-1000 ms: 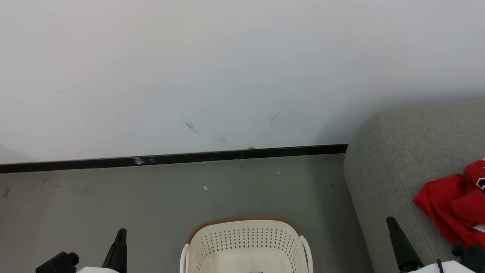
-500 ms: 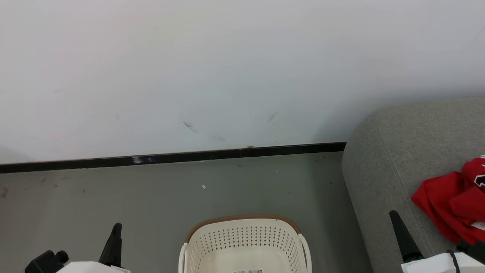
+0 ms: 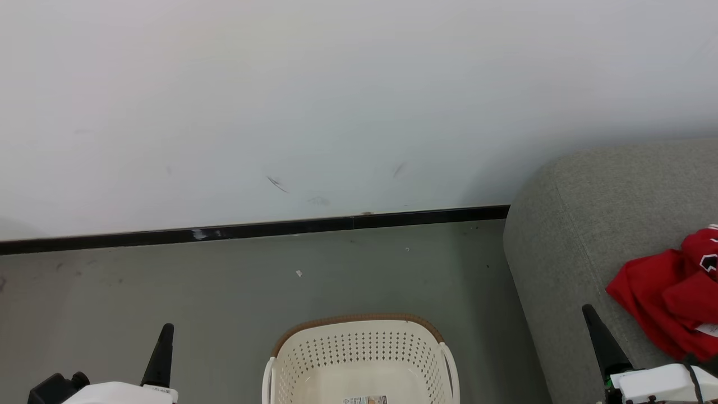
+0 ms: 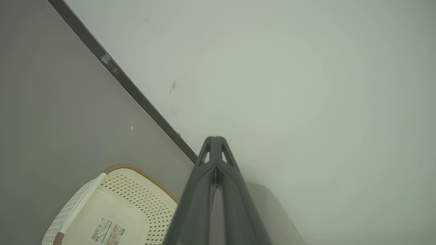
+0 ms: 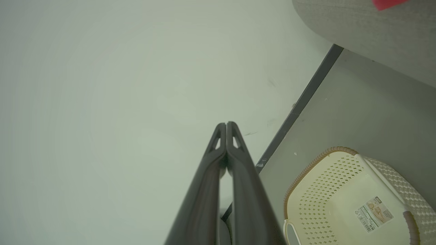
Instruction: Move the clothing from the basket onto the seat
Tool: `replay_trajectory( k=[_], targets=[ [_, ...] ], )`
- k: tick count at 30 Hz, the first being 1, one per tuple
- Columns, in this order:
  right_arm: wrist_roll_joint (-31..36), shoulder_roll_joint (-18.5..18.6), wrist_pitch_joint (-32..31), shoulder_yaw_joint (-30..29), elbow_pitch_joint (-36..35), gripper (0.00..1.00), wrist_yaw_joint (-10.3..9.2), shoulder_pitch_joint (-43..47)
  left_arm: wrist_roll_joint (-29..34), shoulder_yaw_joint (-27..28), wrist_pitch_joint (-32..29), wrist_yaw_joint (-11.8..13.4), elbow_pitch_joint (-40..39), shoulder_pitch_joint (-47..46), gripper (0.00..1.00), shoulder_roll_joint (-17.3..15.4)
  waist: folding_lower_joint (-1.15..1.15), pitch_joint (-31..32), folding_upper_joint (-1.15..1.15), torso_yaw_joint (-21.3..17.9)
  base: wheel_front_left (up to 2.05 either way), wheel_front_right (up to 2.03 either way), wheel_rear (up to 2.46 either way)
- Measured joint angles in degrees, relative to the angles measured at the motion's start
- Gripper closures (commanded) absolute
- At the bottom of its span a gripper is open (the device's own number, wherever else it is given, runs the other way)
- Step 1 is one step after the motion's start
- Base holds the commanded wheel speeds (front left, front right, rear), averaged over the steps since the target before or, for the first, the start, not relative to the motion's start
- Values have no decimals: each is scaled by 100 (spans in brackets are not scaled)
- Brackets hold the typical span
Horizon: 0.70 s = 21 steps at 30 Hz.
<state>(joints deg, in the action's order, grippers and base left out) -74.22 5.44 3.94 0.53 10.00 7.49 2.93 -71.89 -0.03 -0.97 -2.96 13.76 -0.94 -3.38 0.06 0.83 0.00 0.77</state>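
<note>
Clothing [image 3: 664, 300] just beside R gripper [image 3: 590, 315]

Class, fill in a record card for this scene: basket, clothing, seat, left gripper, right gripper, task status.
basket: on the floor beside the seat; the inside that shows is bare except for a sticker
clothing: red heap lying on the seat
seat: grey, to the basket's right
left gripper: shut, holding nothing
right gripper: shut, holding nothing
task status: looks not done yet, as far as visible

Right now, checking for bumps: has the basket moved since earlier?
No. The basket keeps its spacing from the baseboard; the whole view shifted, so the camera moved.
</note>
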Motion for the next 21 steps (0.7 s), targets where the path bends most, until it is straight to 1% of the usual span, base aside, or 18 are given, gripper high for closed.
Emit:
replay_trajectory(
  k=[21],
  targets=[
    [-1858,132,-325,-26,352,100,0,-465,-1568,356,-415,-310,149,-199,100,120,-3,-74,0,-61,0,0,0]
  ],
)
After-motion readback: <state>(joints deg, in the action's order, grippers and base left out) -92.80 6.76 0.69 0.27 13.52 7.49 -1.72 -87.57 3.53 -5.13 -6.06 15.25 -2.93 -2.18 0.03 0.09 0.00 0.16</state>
